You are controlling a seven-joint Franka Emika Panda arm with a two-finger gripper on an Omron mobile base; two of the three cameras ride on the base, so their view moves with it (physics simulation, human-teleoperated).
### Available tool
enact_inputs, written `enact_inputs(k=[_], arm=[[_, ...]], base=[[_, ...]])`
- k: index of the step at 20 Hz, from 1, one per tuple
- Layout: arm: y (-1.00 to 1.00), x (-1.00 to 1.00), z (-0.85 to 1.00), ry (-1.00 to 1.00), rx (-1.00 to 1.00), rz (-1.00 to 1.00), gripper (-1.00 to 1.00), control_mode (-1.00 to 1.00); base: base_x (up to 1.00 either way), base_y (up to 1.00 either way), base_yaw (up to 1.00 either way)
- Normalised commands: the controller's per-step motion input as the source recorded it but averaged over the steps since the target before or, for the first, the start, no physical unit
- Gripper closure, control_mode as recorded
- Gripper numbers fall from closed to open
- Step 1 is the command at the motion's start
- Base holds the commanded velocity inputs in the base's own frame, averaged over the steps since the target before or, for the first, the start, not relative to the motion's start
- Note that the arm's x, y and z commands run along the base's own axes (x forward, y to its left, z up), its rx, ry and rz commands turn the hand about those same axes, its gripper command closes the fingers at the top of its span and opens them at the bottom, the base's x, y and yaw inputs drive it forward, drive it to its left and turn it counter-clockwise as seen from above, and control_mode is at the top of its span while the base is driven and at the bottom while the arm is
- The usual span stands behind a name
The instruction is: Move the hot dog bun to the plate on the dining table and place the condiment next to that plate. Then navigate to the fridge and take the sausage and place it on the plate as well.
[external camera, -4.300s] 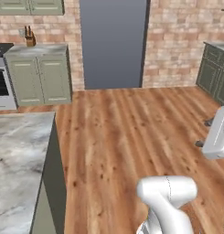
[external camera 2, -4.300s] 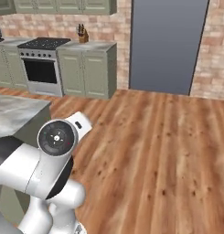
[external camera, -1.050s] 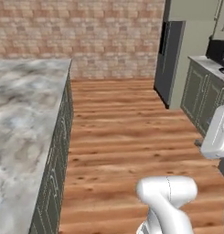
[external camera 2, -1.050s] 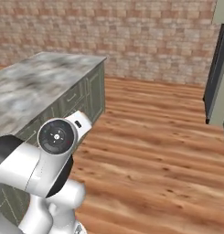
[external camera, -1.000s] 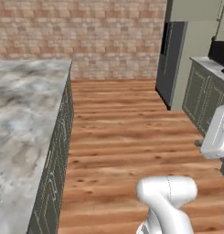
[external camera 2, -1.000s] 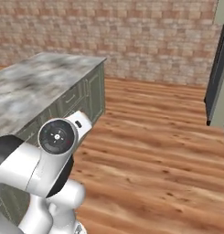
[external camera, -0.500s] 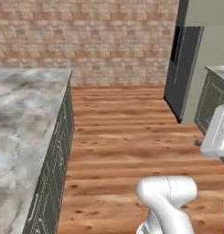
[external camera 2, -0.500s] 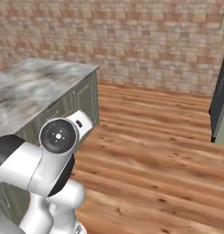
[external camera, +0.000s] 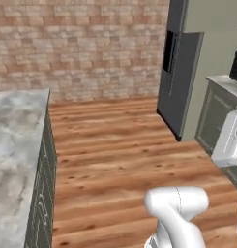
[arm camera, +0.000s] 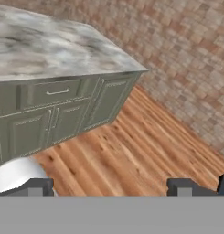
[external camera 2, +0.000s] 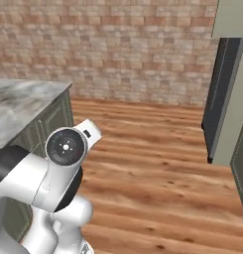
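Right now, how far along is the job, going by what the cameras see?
Done: cannot be told, since no bun, condiment or plate is in view. In hand: nothing; the end effector is open and empty over the wood floor. The fridge stands ahead on the right, door shut. Left: reaching it, opening it, and taking the sausage to the plate.

Even, soft, shadowless light; slightly blurry rendering
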Motion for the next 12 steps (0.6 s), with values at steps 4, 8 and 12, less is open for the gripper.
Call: enact_inputs(k=[4,8,12], arm=[[0.0,0.0,0.0,0.0,0.0,0.0,-1.0,1.0],[0.0,0.0,0.0,0.0,0.0,0.0,-1.0,1.0],[0.0,0.0,0.0,0.0,0.0,0.0,-1.0,1.0]], base=[[0.89,0.64,-0.5],[0.85,0.75,-0.49],[0.94,0.83,-0.45]])
